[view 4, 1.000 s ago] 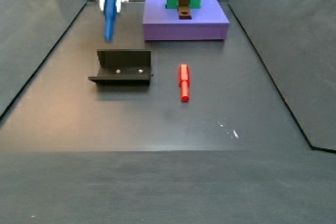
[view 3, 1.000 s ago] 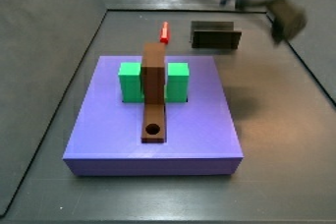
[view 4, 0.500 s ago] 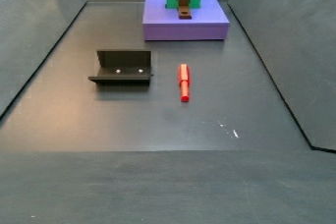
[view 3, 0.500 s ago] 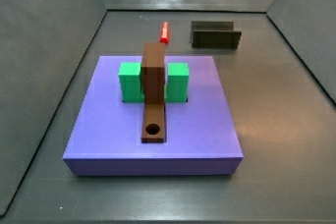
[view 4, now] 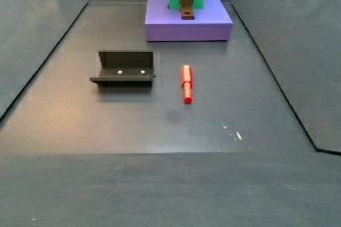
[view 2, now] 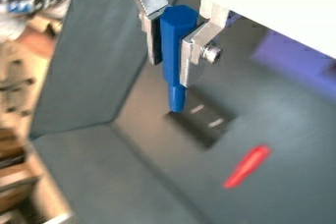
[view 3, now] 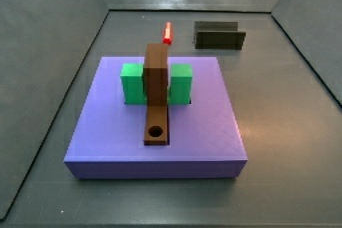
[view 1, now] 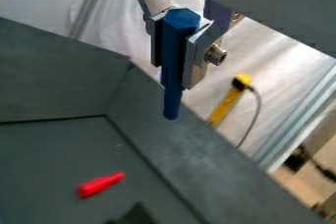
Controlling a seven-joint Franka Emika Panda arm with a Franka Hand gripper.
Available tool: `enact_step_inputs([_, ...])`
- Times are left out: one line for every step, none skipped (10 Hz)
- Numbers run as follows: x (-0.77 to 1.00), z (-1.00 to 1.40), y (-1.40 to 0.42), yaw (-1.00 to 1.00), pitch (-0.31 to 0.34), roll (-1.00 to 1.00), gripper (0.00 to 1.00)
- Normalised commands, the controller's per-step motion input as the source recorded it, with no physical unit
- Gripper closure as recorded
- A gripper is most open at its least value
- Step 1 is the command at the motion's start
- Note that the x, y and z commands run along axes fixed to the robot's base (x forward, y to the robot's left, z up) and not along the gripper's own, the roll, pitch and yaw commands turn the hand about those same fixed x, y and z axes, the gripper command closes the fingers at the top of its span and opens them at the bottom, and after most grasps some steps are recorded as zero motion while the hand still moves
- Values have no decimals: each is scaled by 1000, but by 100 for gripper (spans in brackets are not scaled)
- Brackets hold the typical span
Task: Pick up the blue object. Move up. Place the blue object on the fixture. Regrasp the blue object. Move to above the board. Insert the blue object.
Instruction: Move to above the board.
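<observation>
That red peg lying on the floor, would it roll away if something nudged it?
Probably a little. The red peg is slim and stick-shaped and lies flat on smooth floor, apart from the fixture. It looks rigid and light. The gripper, seen only in the wrist views, holds the blue object.

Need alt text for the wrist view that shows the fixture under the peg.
The gripper holds the blue object tilted between its silver fingers, high above the dark floor. Below the peg's tip lies the fixture, with a red peg beside it.

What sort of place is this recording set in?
Probably a lab test cell for peg insertion: a dark walled floor holding the board, the fixture and a red peg. The gripper holds the blue object aloft.
</observation>
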Motion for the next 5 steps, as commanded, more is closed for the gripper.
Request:
enact_step_inputs([-1097,274,-1400,-56,114,-1000,100])
enact_step_inputs([-1136,287,-1400,-49,114,-1000,100])
enact_step_inputs([-547,127,-615,-38,112,-1000,100])
enact_step_inputs([-249,28,-226,-33,112,-1000,100])
enact_step_inputs([-119,18,-87,-27,113,-1000,100])
